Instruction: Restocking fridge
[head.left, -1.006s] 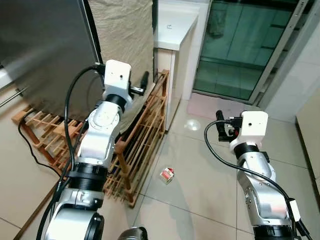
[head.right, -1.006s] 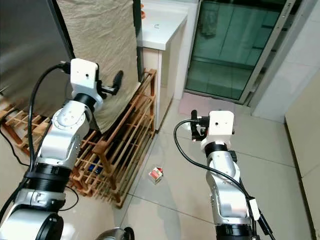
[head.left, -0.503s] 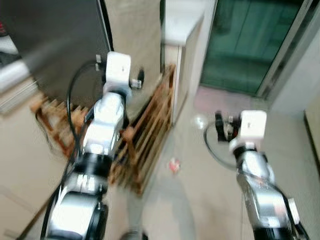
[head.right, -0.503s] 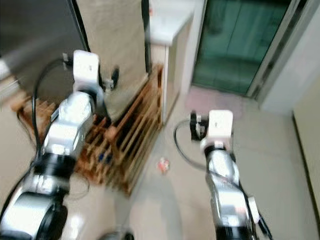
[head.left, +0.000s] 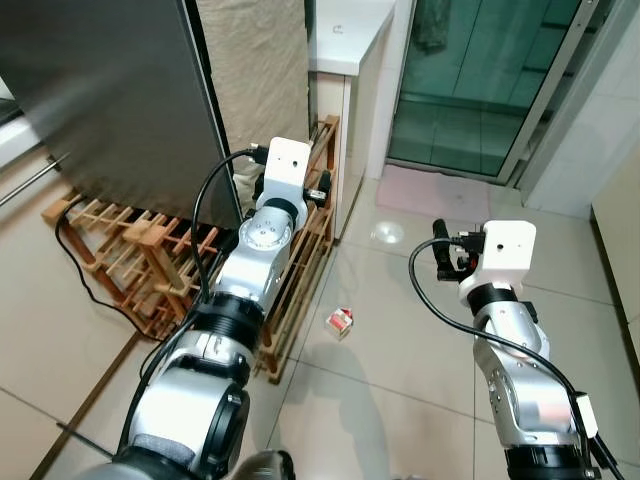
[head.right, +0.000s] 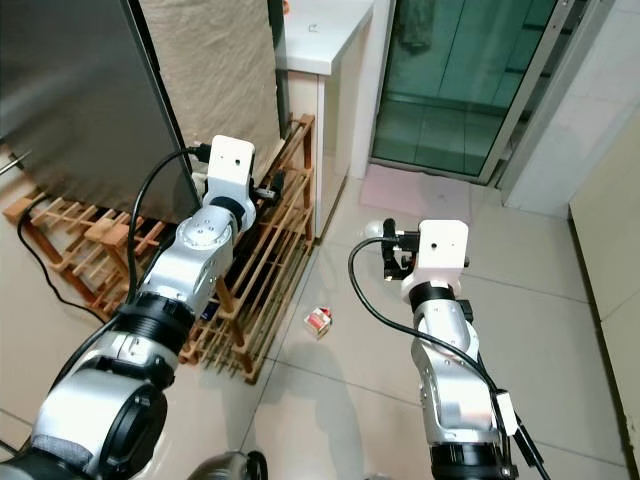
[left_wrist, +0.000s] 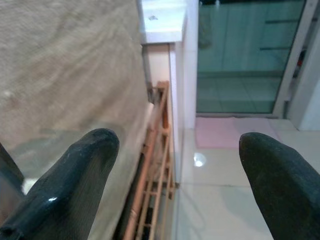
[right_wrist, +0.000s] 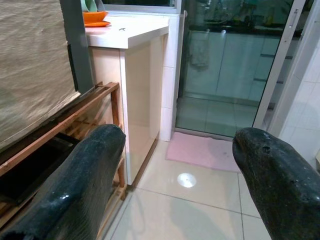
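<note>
The fridge (head.left: 110, 100), a tall dark steel-faced unit, stands at the robot's left with its door closed; a wooden rack (head.left: 150, 262) sits on the floor against its base and a beige textured panel (head.left: 255, 60) is beside it. The left gripper (head.left: 322, 188) is raised over the rack's far end, fingers spread wide with nothing between them, as the left wrist view confirms. The right gripper (head.left: 441, 255) is held out over the tiled floor (head.left: 400, 340), likewise wide open and empty. A small red-and-white carton (head.left: 340, 321) lies on the floor between the two arms, just beside the rack's corner, apart from both grippers. Assessment: this carton appears to be the stock item, and the step in hand is retrieving it before any loading. Recommended practice: bend squarely over the carton, bring one gripper down with fingers straddling its narrow sides, and close only once both pads are level with its body. The carton is light and may skid on smooth tile. The rack's corner leaves little clearance on that side.
</note>
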